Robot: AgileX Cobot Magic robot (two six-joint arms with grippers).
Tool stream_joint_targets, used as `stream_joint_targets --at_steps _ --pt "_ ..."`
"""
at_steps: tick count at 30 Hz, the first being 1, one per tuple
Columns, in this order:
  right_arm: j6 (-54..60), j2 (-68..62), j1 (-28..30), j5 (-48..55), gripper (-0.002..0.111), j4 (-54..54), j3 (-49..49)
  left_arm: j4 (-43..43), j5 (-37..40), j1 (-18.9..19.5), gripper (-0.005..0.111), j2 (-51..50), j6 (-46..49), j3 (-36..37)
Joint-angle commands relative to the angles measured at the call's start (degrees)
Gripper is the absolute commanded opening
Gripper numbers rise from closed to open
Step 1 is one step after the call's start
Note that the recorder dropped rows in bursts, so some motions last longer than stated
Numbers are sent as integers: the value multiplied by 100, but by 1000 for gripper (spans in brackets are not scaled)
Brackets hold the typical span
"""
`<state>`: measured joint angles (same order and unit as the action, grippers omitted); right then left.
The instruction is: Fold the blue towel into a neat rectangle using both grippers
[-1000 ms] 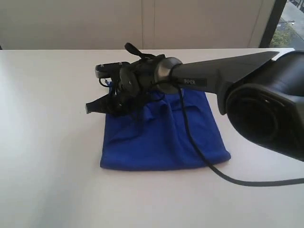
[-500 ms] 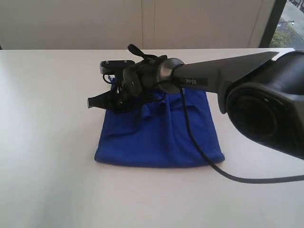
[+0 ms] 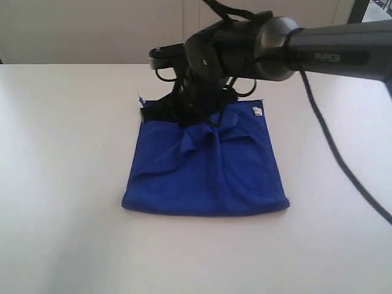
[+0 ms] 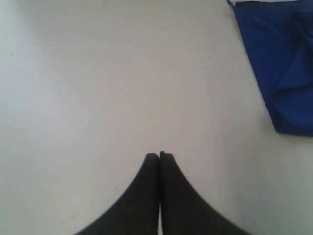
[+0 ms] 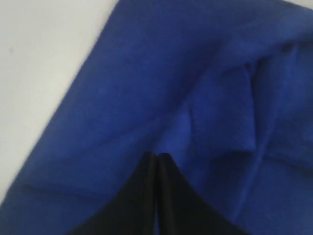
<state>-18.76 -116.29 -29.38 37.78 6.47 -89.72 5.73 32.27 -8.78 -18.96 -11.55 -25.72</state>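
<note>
Towel: The blue towel (image 3: 208, 174) lies on the white table (image 3: 55, 184), already doubled into a rough rectangle. Its near edge runs fairly straight, puckers bunch up toward the far edge, and the white tag (image 3: 257, 111) shows at the far right corner.

My right gripper (image 5: 157, 157): The fingers are pressed together with nothing visible between them. I reach across from the right and hang over the creased far-left part of the towel. I cannot tell whether the tips touch the cloth.

My left gripper (image 4: 159, 155): The fingers are together and empty, over bare table. The towel is off to one side, with only its edge and two corners in my wrist view.

Step in hand: By my judgement I am between grips. The fold looks largely made, but the puckered far side keeps it from being neat.

Next move: It calls for parting my right fingers before any fresh pinch. I would then take the far edge beside the ridge and draw it flat, or press along the creases. My left gripper needs to come in to the left edge to pin it, so the layers do not slide.
</note>
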Motion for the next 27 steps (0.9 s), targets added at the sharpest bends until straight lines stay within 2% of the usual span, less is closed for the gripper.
stream_joint_targets --at_steps 1,5,12,13,18,21,27 --pt "70 423 519 -140 0 113 866 28 35 6 0 20 -3 39" --pt "187 846 1145 -441 0 102 1625 28 35 6 0 20 -3 39" --pt "488 982 1988 -808 0 -515 1820 28 35 6 0 20 -3 39" --pt "751 982 2085 -870 0 -828 1820 28 35 6 0 20 -3 39" --pt "3790 972 2805 -695 0 -3999 1820 28 35 6 0 20 -3 39" --pt "4659 961 3020 -268 0 -4404 1820 28 35 6 0 20 -3 39" --pt "4701 961 3051 -321 0 -4443 1820 28 35 6 0 20 -3 39"
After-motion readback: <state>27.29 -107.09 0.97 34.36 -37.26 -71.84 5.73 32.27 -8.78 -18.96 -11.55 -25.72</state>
